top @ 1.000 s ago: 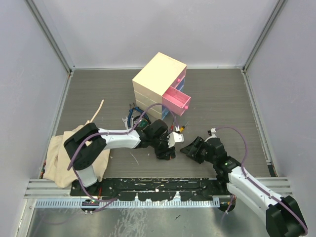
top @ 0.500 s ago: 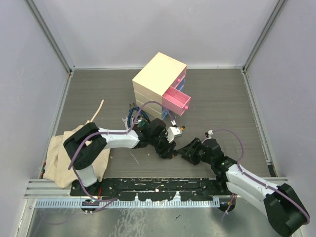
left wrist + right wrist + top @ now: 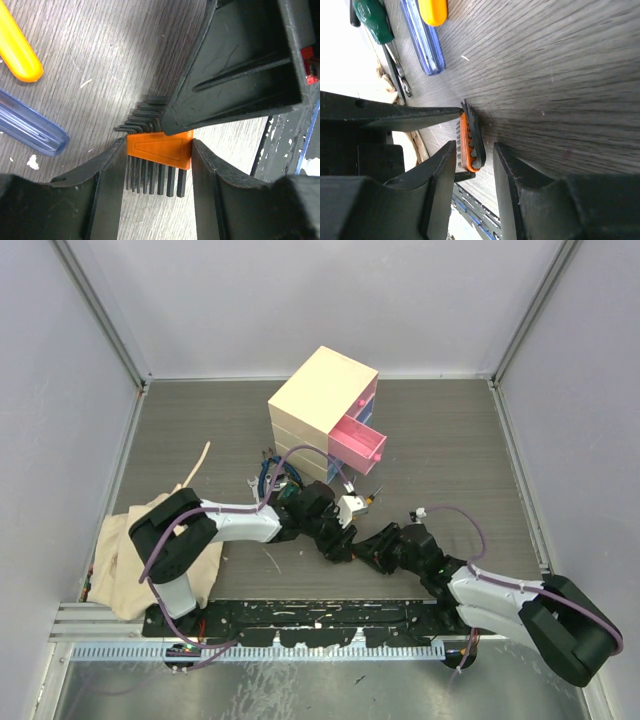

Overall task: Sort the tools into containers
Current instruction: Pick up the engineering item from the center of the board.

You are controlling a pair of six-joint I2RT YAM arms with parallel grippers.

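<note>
The small black-orange piece (image 3: 159, 150), an orange holder of black hex keys, stands on edge on the table, and my left gripper (image 3: 159, 145) is shut on its two ends. My right gripper (image 3: 474, 147) straddles the same piece (image 3: 466, 142) across its flat sides, open, with a thin gap on each side. One right finger (image 3: 235, 65) reaches over the piece in the left wrist view. In the top view the two grippers meet (image 3: 356, 543) in front of the cream chest (image 3: 320, 405), whose pink drawer (image 3: 358, 443) is pulled out. The piece itself is hidden there.
An orange screwdriver handle (image 3: 17, 50) and a clear blue handle (image 3: 30, 125) lie just beyond the piece, and a green handle (image 3: 375, 20) beside them. More tools (image 3: 265, 475) lie left of the chest. A beige cloth (image 3: 125, 550) and a thin wooden stick (image 3: 200, 462) are at the left.
My right gripper has slid left up to the left gripper and narrowed its jaws around the black-orange piece. The left gripper has kept its grip and hardly moved.
</note>
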